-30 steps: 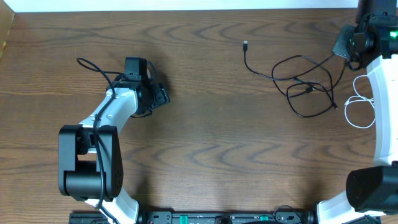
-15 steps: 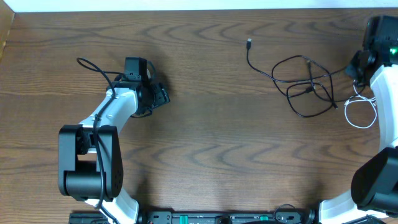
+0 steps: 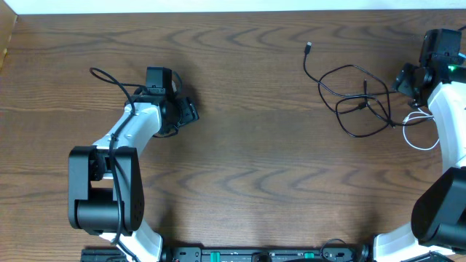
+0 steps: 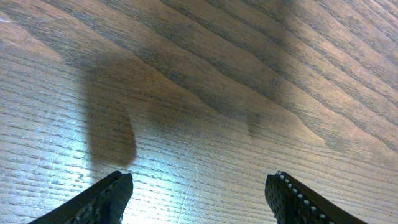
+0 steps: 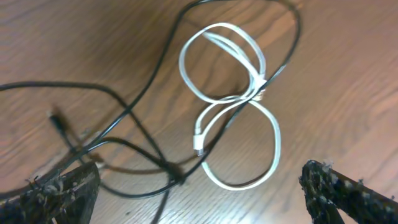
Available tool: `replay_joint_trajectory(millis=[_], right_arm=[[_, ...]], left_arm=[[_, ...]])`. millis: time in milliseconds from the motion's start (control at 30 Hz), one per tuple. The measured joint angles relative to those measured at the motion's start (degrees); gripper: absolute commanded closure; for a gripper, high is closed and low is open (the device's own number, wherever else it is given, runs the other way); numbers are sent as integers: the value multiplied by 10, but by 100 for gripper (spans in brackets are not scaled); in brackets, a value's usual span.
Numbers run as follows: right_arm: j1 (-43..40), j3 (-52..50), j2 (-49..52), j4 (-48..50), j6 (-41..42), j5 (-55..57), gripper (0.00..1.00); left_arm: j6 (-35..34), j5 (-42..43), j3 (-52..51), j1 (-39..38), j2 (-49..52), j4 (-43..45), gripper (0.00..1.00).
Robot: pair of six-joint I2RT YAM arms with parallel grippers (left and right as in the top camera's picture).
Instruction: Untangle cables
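2 black cables [image 3: 357, 102] and 1 white cable [image 5: 233, 106] lie crossed at right side of table [image 3: 255, 167]. Right gripper [image 5: 199, 174]: fingers wide apart, empty, above them. Left gripper [image 4: 199, 183]: fingers apart, empty, well apart from cords. Risk: pinch catches 2 cords together, pull tightens knot.

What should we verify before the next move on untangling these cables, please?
1. Right gripper open and empty: ok, fingers wide apart, nothing between them.
2. Left gripper open and empty: ok, only bare table below it.
3. White cable separated from the black cables: not ok, a black cord runs across its two loops.
4. Black cables apart from each other: not ok, they overlap in one tangle.
5. Which black cord lies on top at the crossings: cannot tell.
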Motion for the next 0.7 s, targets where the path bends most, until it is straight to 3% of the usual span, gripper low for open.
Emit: replay_joint_trajectory(millis=[133, 533, 700], right_arm=[[0, -1, 0, -1, -1, -69, 1], [25, -122, 6, 61, -7, -273, 1], [73, -205, 10, 141, -23, -299, 1]], left_arm=[[-1, 1, 0, 0, 0, 0, 38], [0, 28, 0, 0, 0, 0, 37], [1, 28, 0, 0, 0, 0, 29]])
